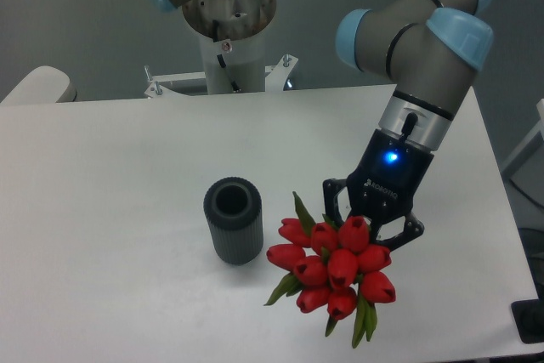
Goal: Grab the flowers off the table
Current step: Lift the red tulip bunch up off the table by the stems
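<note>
Step in hand: lift. Gripper [371, 229] appears clenched on the stems of the flowers [334, 268], though the buds hide the fingertips. Bunch hangs near the table's [119, 167] front edge, toward its right corner, just beside the dark ribbed cylinder [232, 220]. It clears the surface. Next move likely calls for a straight rise, grip kept firm.

Arm reaches down from upper right; wrist strongly tilted, blue light on. Gripper [371, 229] jaws partly hidden, state unclear.
</note>
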Robot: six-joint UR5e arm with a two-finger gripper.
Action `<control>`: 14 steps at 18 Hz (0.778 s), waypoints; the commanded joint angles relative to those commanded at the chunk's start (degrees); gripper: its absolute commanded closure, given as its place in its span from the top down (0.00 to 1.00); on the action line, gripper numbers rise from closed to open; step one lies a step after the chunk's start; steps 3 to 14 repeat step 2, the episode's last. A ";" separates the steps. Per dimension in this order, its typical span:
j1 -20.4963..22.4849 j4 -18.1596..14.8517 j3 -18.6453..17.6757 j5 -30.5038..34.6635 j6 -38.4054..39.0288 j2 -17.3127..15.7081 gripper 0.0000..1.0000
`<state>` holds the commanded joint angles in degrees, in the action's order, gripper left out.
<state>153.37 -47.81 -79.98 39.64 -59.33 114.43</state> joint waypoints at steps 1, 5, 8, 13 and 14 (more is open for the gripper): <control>0.00 0.00 0.00 0.00 0.00 0.09 0.24; 0.00 0.00 0.09 0.00 0.00 0.09 0.24; 0.00 0.00 0.09 0.00 0.00 0.09 0.24; 0.00 0.00 0.09 0.00 0.00 0.09 0.24; 0.00 0.00 0.09 0.00 0.00 0.09 0.24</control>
